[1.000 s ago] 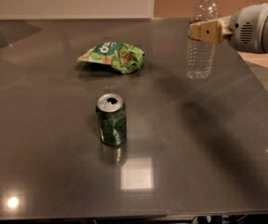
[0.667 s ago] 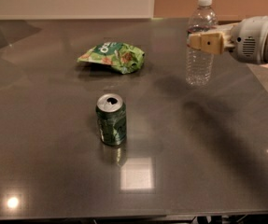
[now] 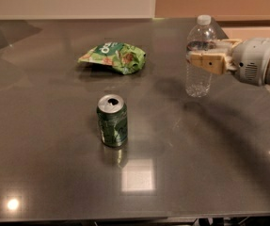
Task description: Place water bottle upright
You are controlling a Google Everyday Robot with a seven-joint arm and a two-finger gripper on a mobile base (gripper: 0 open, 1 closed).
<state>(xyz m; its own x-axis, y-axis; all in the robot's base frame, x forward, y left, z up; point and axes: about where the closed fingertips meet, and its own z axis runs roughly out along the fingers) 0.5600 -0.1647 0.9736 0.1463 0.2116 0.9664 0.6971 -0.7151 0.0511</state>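
Note:
The water bottle [image 3: 199, 81] is a clear ribbed bottle with a white cap. It stands upright at the right side of the dark table [image 3: 195, 164], its base at or just above the surface. My gripper [image 3: 202, 60] reaches in from the right and is shut on the bottle around its middle, with its tan fingers [image 3: 212, 62] across the clear plastic.
A green soda can [image 3: 112, 120] stands upright near the table's middle, left of the bottle. A green chip bag [image 3: 114, 56] lies further back. The arm's white wrist [image 3: 261, 60] hangs over the table's right edge.
The gripper has lowered the upright bottle towards the table and moved it slightly nearer the camera. The can and the bag have not moved.

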